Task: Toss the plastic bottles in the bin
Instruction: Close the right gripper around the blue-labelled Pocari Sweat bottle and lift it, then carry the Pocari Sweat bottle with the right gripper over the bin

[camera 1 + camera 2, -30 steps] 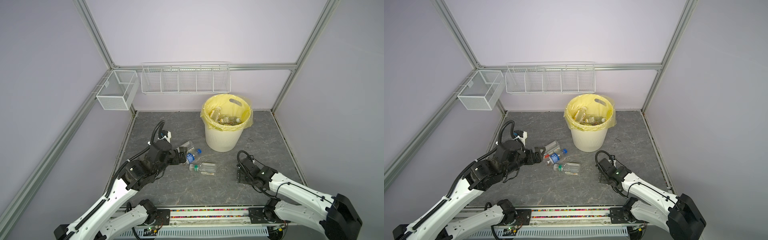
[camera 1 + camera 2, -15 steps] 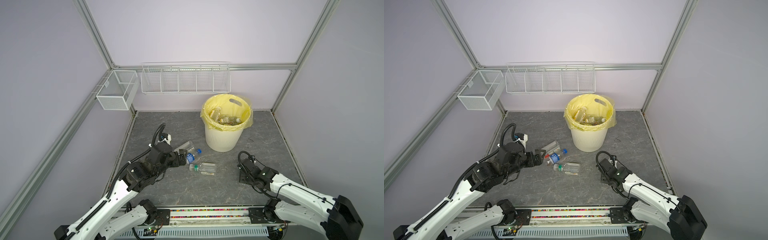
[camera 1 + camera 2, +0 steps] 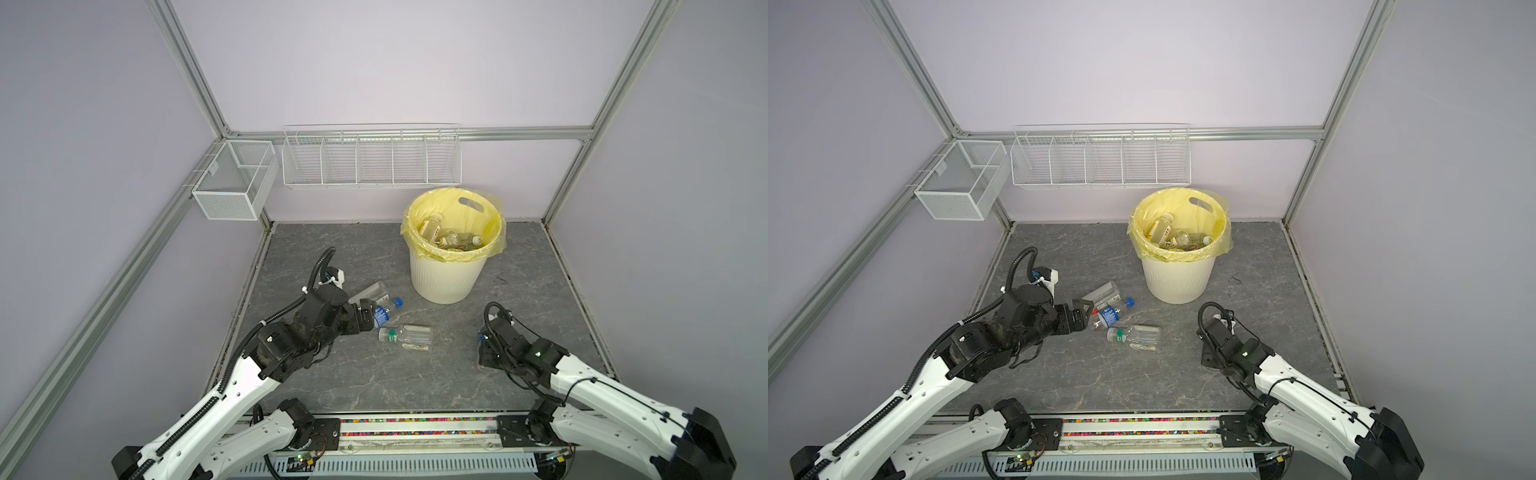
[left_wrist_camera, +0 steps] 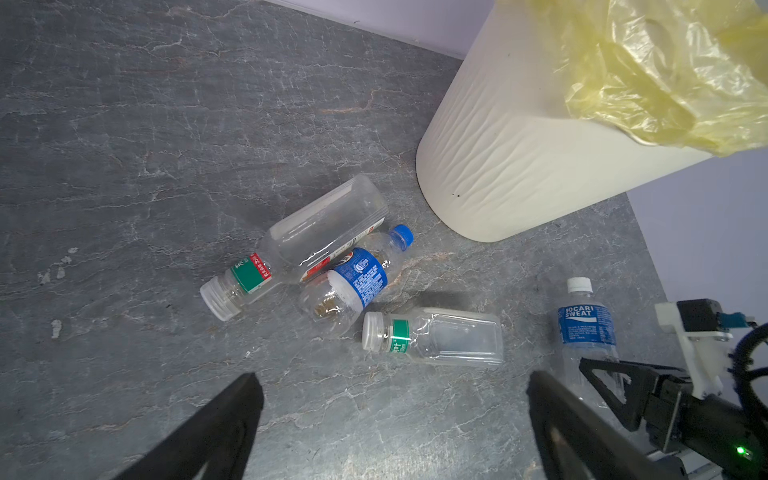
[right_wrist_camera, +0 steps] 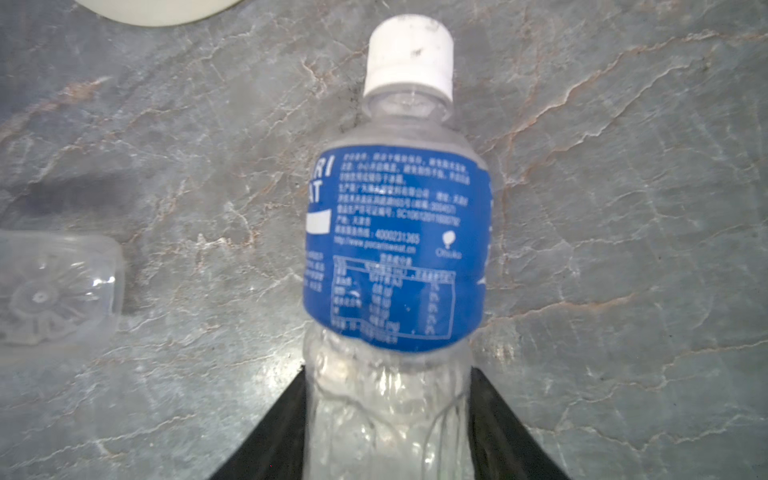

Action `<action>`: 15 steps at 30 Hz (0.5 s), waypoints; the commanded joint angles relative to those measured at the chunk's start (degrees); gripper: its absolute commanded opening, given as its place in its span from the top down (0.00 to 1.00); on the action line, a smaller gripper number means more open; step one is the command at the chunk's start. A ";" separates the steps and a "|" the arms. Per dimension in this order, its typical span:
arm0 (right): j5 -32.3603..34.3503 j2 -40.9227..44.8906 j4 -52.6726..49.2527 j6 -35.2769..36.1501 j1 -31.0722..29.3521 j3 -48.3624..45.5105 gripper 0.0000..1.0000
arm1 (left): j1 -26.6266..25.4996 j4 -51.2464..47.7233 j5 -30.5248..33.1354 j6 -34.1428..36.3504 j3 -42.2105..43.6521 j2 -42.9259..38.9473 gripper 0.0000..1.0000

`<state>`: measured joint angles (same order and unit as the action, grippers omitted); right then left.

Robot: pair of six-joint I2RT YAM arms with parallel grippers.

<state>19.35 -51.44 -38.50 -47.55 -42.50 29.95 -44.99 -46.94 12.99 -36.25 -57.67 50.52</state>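
Three plastic bottles lie together on the grey floor: a big clear one (image 3: pixel 374 291) (image 4: pixel 328 226), a blue-capped, blue-labelled one (image 3: pixel 385 312) (image 4: pixel 359 278), and a clear green-labelled one (image 3: pixel 406 334) (image 4: pixel 436 338). My left gripper (image 3: pixel 366 318) (image 4: pixel 392 376) hovers open just beside them, with nothing between its fingers. My right gripper (image 3: pixel 484 347) (image 5: pixel 388 415) is shut on the lower body of a white-capped, blue-labelled Pocari Sweat bottle (image 5: pixel 397 232) (image 4: pixel 586 320), which lies on the floor. The cream ribbed bin (image 3: pixel 446 278) (image 3: pixel 1177 278) with a yellow liner holds several bottles (image 3: pixel 451 240).
Two white wire baskets hang on the rails: a small one (image 3: pixel 235 180) on the left and a long divided one (image 3: pixel 372 160) at the back. Metal frame posts and lilac walls close in the floor. The bin stands behind and between both grippers.
My right gripper's jaws have closed onto the Pocari Sweat bottle. The left gripper has shifted slightly nearer the bottle cluster and stays open.
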 commanded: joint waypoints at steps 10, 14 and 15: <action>0.57 9.11 -7.46 1.61 -1.43 5.75 0.42 | 0.45 2.05 0.06 -0.66 1.38 1.87 0.01; 1.99 11.69 -10.77 1.67 -1.64 9.52 0.44 | 0.46 1.85 0.10 -0.49 1.03 3.03 0.01; 2.54 12.00 -11.91 1.94 -1.70 10.76 0.44 | 0.43 1.88 0.06 -0.51 1.15 3.14 0.01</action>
<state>19.88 -40.66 -46.35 -46.39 -43.72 37.89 -44.95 -45.21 12.99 -36.42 -56.55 53.23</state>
